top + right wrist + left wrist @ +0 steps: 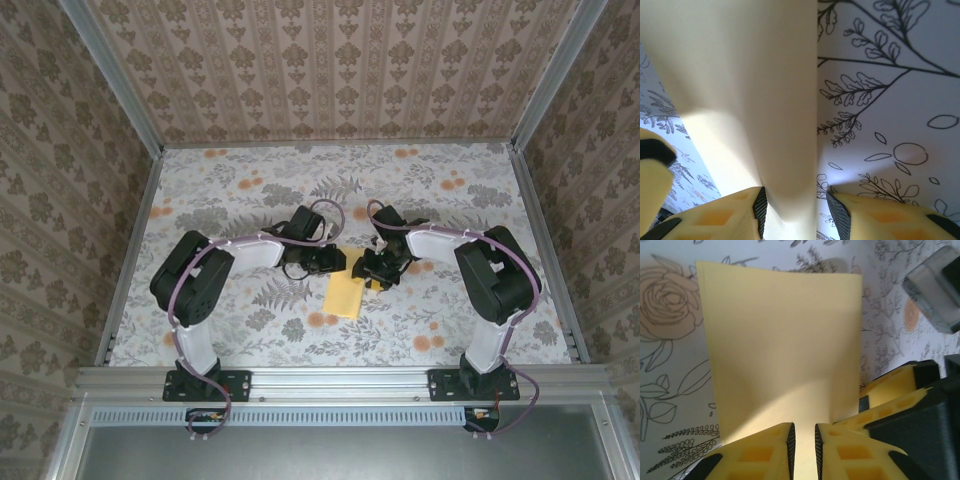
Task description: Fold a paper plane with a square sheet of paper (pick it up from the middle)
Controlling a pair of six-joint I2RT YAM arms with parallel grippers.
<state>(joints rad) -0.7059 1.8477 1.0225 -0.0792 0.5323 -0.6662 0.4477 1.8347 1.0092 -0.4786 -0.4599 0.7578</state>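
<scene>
The pale-yellow square sheet of paper [343, 295] lies on the floral table between my two grippers. In the left wrist view the sheet [780, 340] stretches away from the left gripper [805, 432]. That gripper's jaws stand a narrow slit apart, closing over the paper. The left gripper [335, 263] sits at the sheet's far left corner. The right gripper [377, 274] is at the far right edge. In the right wrist view the sheet [740, 75] bulges up between the open right gripper [797, 207]. Its left pad touches the paper and its right pad rests on bare cloth.
A floral tablecloth [250, 190] covers the table. Patterned walls and aluminium rails [340, 378] close it in on every side. The right gripper's yellow finger [890, 387] stands close beside the sheet's right edge. A grey part of the right arm [935, 287] hangs above it.
</scene>
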